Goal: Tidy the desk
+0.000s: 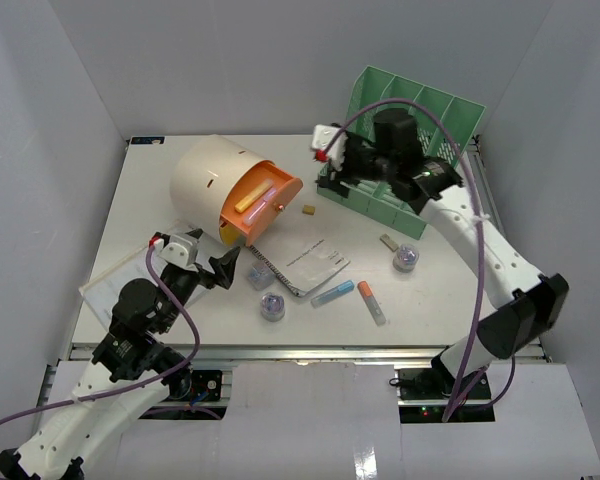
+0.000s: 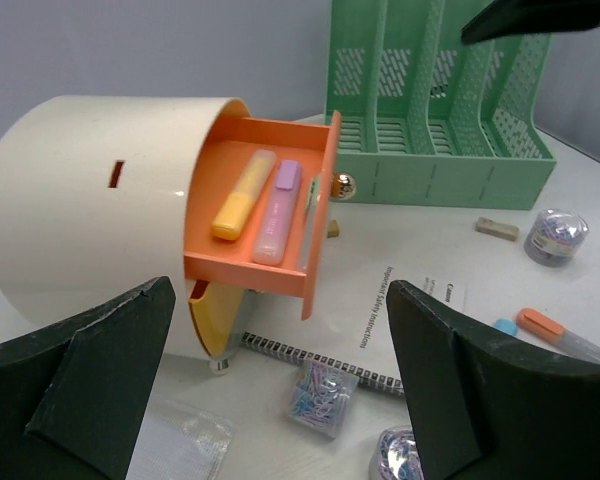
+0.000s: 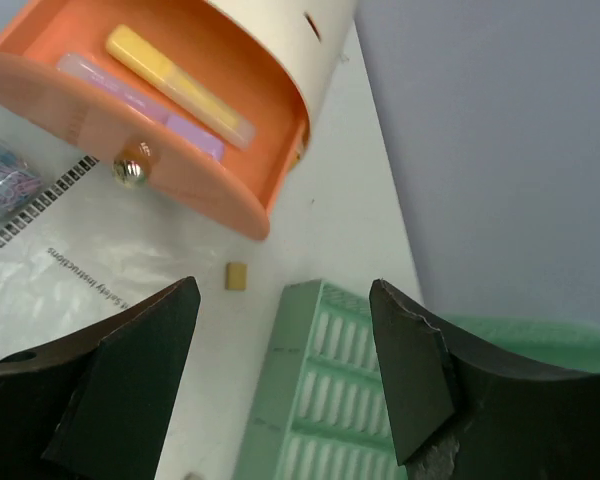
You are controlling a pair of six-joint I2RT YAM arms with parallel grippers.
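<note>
Now the desk [image 1: 150,185] lies below both grippers, from the front rail up to the white walls, and it is not yet in order. The left gripper [image 2: 280,298] is at the front left, and its fingers are spread wide with nothing between them. Straight ahead of these fingers the cream drawer box [image 2: 80,200] lies on its side, with its orange drawer [image 2: 250,268] pulled out toward the middle of the desk. The right gripper [image 3: 280,292] is also spread and empty. It hangs high at the back, over the near left corner of the green file rack [image 2: 440,180], well apart from the drawer.

Inside the drawer we see a yellow highlighter [image 2: 242,195] and a lilac highlighter [image 2: 278,210], side by side across its width. We see nothing in the rack slots that face us.

Loose things remain near the front edge. A box of paper clips [image 1: 257,274] is just beside the left fingers, next to a booklet [image 1: 308,262]. Further right lie a blue-capped marker [image 1: 332,293] and an orange-capped marker [image 1: 371,301], their long axes slanted in opposite ways.

We judge that the markers belong in the drawer. They lie to the right of the left fingers, and neither arm is clearly the nearer one. The left wrist would have to turn so that the fingers close across a marker's length.
</note>
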